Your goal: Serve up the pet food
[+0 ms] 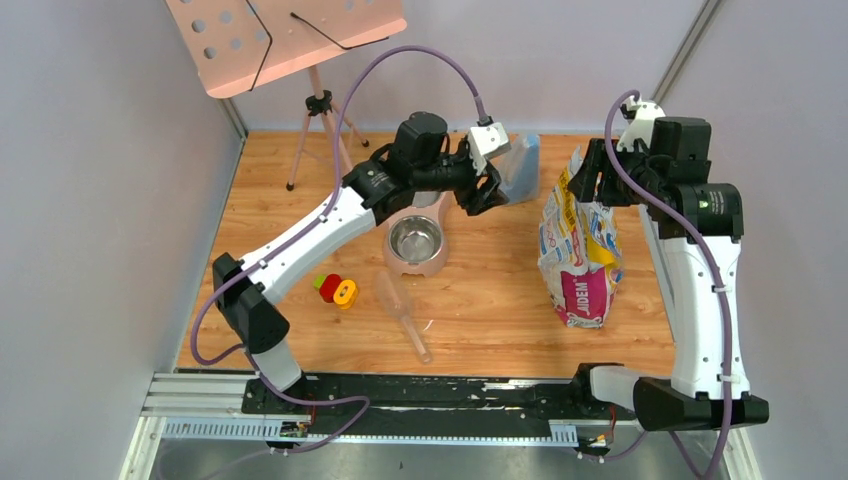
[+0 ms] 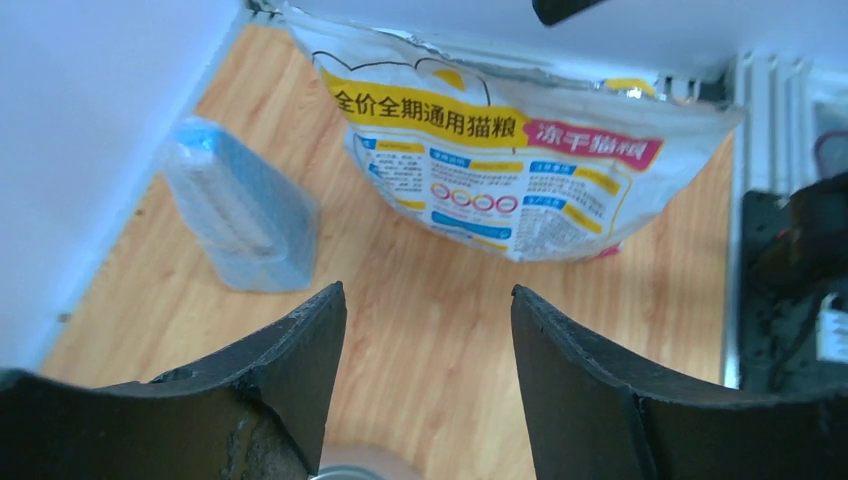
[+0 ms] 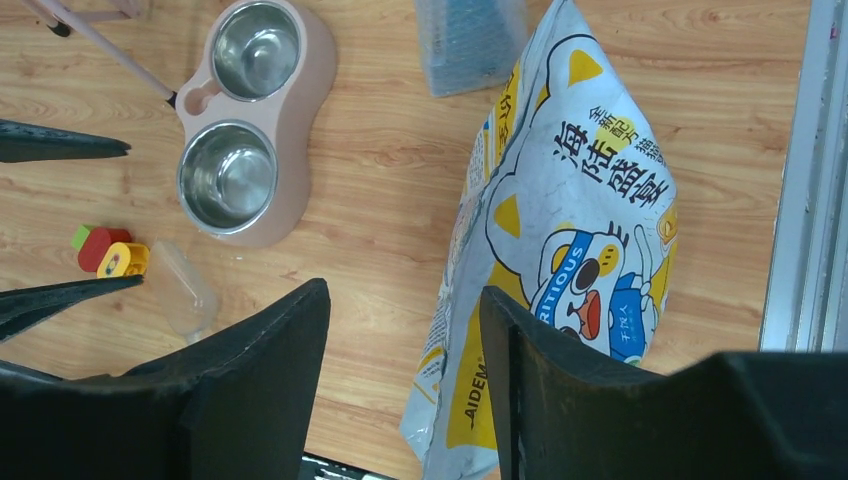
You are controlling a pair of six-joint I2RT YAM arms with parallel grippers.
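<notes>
No kibble shows in any view. The printed pet food bag (image 1: pixel 578 250) lies on the table at the right; it also shows in the left wrist view (image 2: pixel 500 160) and the right wrist view (image 3: pixel 580 230). A pink double bowl (image 1: pixel 440 262) holds two empty steel cups (image 3: pixel 227 177). A clear plastic scoop (image 1: pixel 400 305) lies in front of it. My left gripper (image 1: pixel 487 195) is open and empty, held above the table between bowl and bag (image 2: pixel 428 290). My right gripper (image 1: pixel 585 175) is open and empty above the bag's far end (image 3: pixel 403 290).
A blue translucent pack (image 1: pixel 520 165) stands at the back, just beyond my left gripper. A small red-and-yellow toy (image 1: pixel 337 290) lies left of the scoop. A music stand's tripod (image 1: pixel 318 110) stands at the back left. Grey walls enclose the table.
</notes>
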